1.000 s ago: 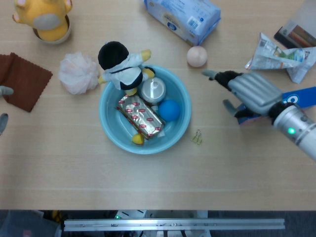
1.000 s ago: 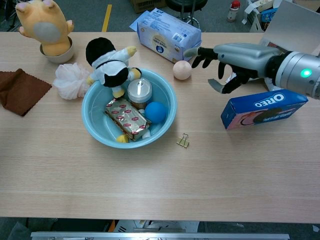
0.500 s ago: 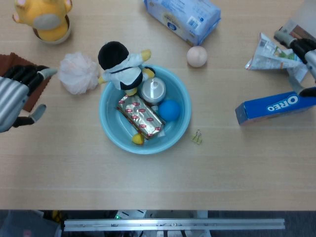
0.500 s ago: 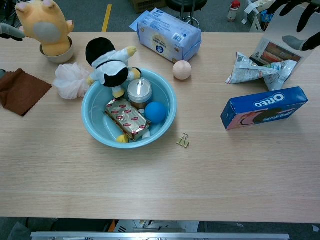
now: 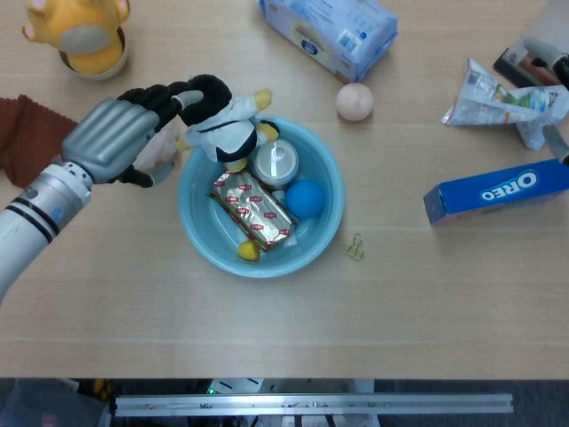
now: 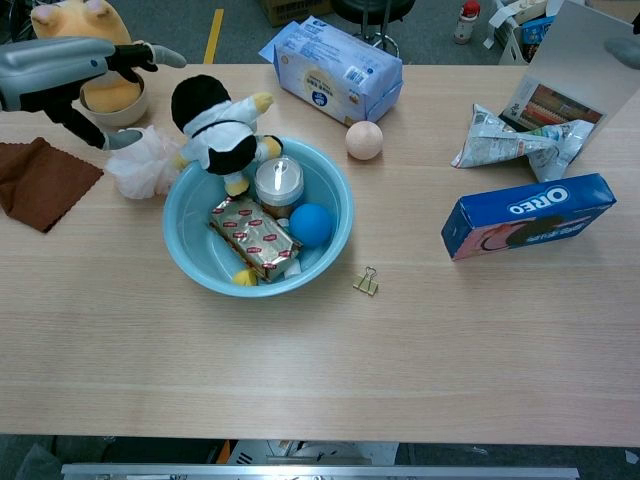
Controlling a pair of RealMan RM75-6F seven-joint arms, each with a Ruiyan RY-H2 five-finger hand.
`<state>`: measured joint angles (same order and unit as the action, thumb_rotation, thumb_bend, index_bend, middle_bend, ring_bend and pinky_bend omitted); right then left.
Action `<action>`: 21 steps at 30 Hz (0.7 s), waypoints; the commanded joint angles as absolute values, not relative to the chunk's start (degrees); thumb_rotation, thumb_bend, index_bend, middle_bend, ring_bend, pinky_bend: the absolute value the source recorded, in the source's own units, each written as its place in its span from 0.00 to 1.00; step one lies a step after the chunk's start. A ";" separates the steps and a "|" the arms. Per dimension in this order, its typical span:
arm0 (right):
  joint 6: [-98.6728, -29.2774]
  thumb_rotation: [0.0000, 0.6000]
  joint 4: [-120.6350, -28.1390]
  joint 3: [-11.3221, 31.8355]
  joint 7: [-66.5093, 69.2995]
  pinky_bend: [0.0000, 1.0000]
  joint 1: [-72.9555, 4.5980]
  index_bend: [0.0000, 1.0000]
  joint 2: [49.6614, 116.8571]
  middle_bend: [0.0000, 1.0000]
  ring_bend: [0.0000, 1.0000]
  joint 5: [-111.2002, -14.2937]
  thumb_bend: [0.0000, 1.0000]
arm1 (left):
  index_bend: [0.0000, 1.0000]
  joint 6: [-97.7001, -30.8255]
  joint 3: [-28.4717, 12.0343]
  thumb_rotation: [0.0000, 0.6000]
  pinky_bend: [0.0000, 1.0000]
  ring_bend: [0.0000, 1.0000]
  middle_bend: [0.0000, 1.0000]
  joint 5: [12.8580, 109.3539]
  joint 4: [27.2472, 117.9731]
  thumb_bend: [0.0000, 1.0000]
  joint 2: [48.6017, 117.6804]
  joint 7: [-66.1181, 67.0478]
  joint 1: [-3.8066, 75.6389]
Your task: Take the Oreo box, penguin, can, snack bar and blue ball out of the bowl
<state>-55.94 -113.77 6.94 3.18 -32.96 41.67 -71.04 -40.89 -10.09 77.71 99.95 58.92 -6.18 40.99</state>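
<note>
A: Progress? Oreo box (image 6: 527, 216) is out, lying on the bench (image 6: 330, 360) far off to the right of the left hand (image 5: 133, 133). One done.

B: Left in the bowl (image 5: 331, 216): snack bar (image 5: 252, 209), blue ball (image 5: 305, 198), can (image 5: 275, 162), penguin (image 5: 216, 118) propped on the far rim.

A: Hand state?

B: Left hand spread wide, holding nothing, fingertips right by the penguin's head; contact unclear. Right hand mostly out of frame, can't tell.

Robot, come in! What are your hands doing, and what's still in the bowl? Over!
Left hand open beside penguin, holding nothing. Right hand barely in view. Oreo box out; penguin, can, snack bar, blue ball still in bowl.
</note>
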 commanded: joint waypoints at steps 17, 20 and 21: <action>-54.78 1.00 -111.22 7.17 7.28 0.39 -30.31 0.00 41.55 0.21 0.20 -73.60 0.41 | 0.00 -26.03 -11.43 1.00 0.16 0.02 0.00 61.44 87.87 0.37 67.77 -1.62 54.89; -54.64 1.00 -110.81 7.20 7.81 0.39 -29.98 0.00 41.58 0.21 0.20 -73.86 0.41 | 0.00 -24.24 -11.34 1.00 0.16 0.02 0.00 59.82 86.05 0.37 68.46 -2.38 56.32; -54.63 1.00 -110.66 7.23 7.95 0.39 -29.89 0.00 41.60 0.21 0.20 -73.88 0.41 | 0.00 -23.86 -11.32 1.00 0.16 0.02 0.00 59.48 85.57 0.37 68.67 -2.62 56.66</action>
<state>-54.65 -110.71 7.21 7.91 -29.94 41.59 -73.86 -24.50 -11.39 60.09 86.25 68.22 -2.18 56.05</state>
